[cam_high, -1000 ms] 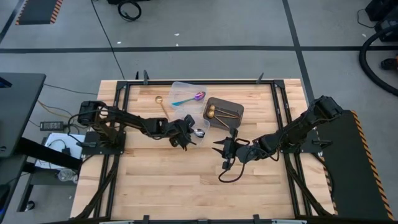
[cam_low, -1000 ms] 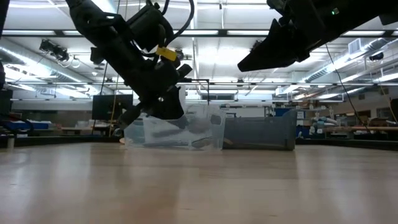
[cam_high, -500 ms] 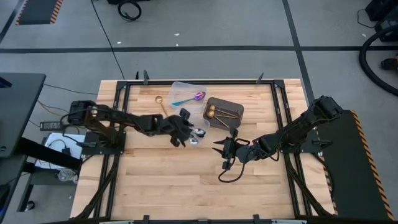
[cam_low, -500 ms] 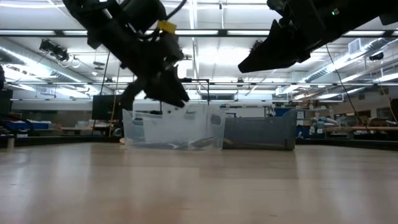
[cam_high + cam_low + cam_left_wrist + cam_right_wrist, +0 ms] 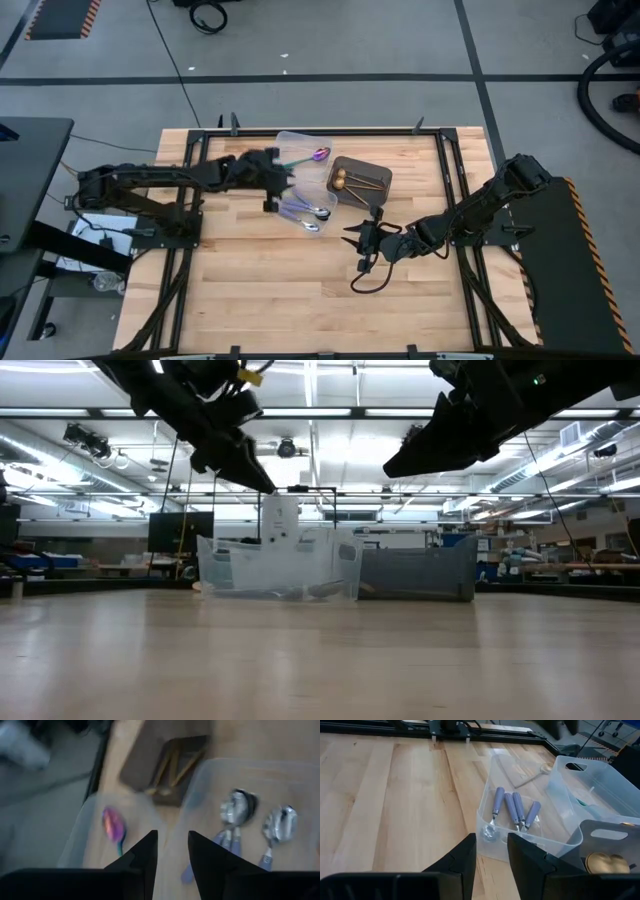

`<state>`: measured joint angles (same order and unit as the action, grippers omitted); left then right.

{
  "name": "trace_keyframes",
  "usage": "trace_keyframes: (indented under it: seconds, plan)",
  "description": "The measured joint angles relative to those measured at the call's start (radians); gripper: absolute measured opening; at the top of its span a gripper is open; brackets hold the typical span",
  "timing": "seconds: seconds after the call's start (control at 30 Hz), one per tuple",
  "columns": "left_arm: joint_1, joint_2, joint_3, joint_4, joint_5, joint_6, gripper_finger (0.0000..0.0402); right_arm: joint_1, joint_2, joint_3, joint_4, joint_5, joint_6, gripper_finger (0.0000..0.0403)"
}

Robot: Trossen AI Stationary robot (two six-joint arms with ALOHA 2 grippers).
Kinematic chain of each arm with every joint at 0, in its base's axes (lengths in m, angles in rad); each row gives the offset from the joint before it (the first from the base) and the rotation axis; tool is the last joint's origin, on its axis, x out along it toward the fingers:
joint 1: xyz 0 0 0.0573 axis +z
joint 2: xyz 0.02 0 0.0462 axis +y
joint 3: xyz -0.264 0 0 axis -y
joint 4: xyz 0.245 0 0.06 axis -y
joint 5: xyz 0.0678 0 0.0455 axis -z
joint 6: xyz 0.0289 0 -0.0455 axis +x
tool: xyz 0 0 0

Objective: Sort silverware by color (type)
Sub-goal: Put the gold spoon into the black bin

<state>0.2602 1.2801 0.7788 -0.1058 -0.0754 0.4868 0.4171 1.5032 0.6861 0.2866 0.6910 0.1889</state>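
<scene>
- Sorting is well along: left end effector (image 5: 268, 180) hangs empty over the far tubs, its fingers (image 5: 145, 851) parted with nothing between them
- Right end effector (image 5: 356, 237) waits above the bare counter (image 5: 300, 290) near the middle, fingers apart and carrying nothing
- One gold spoon (image 5: 532, 776) lies loose on the counter just beyond the tubs; it looks like the only piece not yet binned, so fetching it is my guess at the step in hand
- To do that well, the left arm should come down over the thin handle instead of the bowl, close across its narrow width, lift clear of the tub walls, then release low over the dark bin (image 5: 360, 181) so it does not bounce out
- A flat, slim handle on wood gives little to pinch, so pressing the fingertips right down to the surface before closing should help

Counts, as far as they can be seen:
- Four lavender-handled spoons (image 5: 512, 810) lie side by side in the nearer clear tub (image 5: 517, 851)
- One iridescent spoon (image 5: 114, 826) with a teal handle lies in the farther clear tub (image 5: 290, 140)
- Gold spoons in the dark bin (image 5: 352, 181): at least two bowls show, but the crossed handles make the exact number unclear
</scene>
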Motion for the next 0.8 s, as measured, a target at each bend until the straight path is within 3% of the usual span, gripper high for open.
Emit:
trace_keyframes:
  seconds: [0.2, 0.5, 0.7, 0.8]
  plan:
    - [0.101, -0.007, 0.000, -0.141, -0.053, -0.314, 0.0116, 0.000, 0.000, 0.000, 0.001, 0.000, 0.001, 0.0121]
    - [0.169, -0.003, 0.000, -0.308, -0.156, -0.696, 0.0117, 0.002, 0.000, 0.000, 0.005, -0.001, 0.003, 0.0121]
    - [0.216, 0.079, 0.000, -0.362, -0.224, -0.928, 0.0117, 0.006, 0.000, 0.000, 0.014, -0.003, -0.002, 0.0121]
    - [0.221, 0.134, -0.001, -0.361, -0.225, -0.954, 0.0117, 0.006, 0.000, 0.000, 0.026, -0.004, -0.005, 0.0121]
